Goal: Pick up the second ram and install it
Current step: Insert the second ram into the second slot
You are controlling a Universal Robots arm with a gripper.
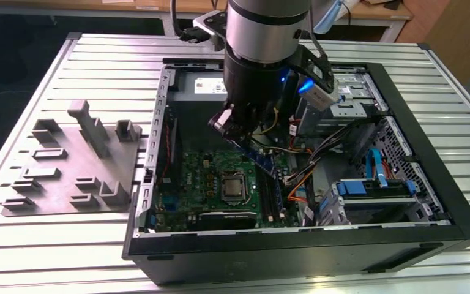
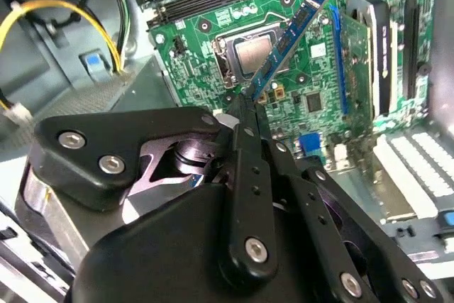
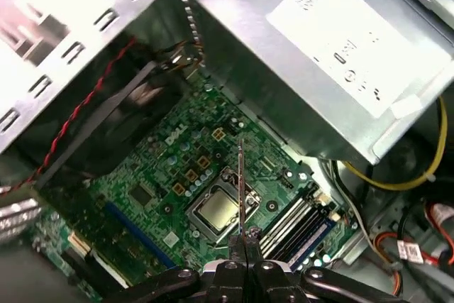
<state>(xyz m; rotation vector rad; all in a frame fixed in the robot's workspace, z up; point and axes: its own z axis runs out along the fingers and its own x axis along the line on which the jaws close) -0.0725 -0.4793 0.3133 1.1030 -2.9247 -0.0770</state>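
On the exterior view's left, you see the grey fixture plate [image 1: 71, 177] lying on the slatted table [image 1: 22, 245], beside the open computer case [image 1: 300, 251]. The green motherboard [image 1: 206, 174] lies inside the case, with the processor socket [image 1: 233, 184] near its middle. Above the board, your gripper [image 1: 242, 136] is pinched on one end of the second ram [image 1: 264, 160]. The ram slants down over the board just beside the socket, with its free end lowest. Further right are orange cables [image 1: 296, 187] and a blue-tabbed drive cage [image 1: 374, 187].
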